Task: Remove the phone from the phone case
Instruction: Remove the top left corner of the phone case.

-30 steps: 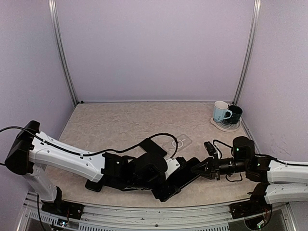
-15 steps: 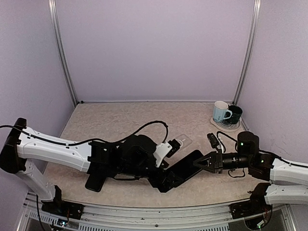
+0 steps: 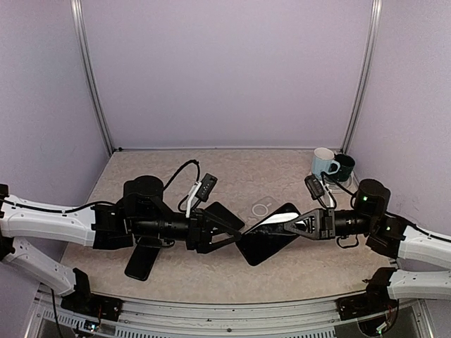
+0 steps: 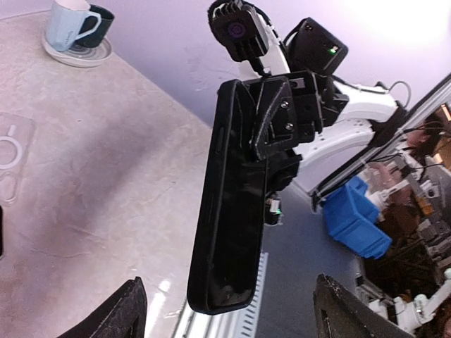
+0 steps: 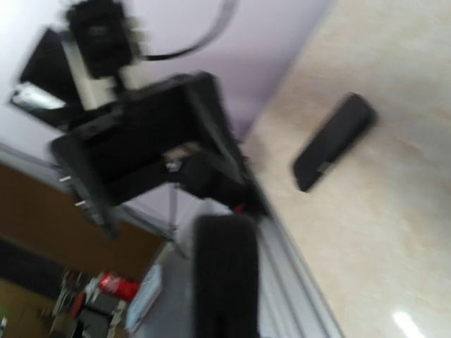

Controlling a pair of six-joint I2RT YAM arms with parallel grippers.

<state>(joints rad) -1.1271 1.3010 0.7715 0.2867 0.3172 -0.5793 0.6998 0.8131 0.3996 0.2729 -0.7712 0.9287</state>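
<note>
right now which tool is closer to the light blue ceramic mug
Right. The right tool is on the near side of the light blue ceramic mug; the left tool is far to its left.

desk [image 3: 176, 179]: beige, marbled | phone case [image 3: 266, 238]: black | clear cover [image 3: 262, 209]: see-through, white ring | near-left slab [image 3: 141, 260]: black | far-right mugs: pale blue mug [image 3: 323, 163], dark mug [image 3: 345, 166] | walls [image 3: 225, 70]: lilac | bin [image 4: 356, 218]: blue
</note>
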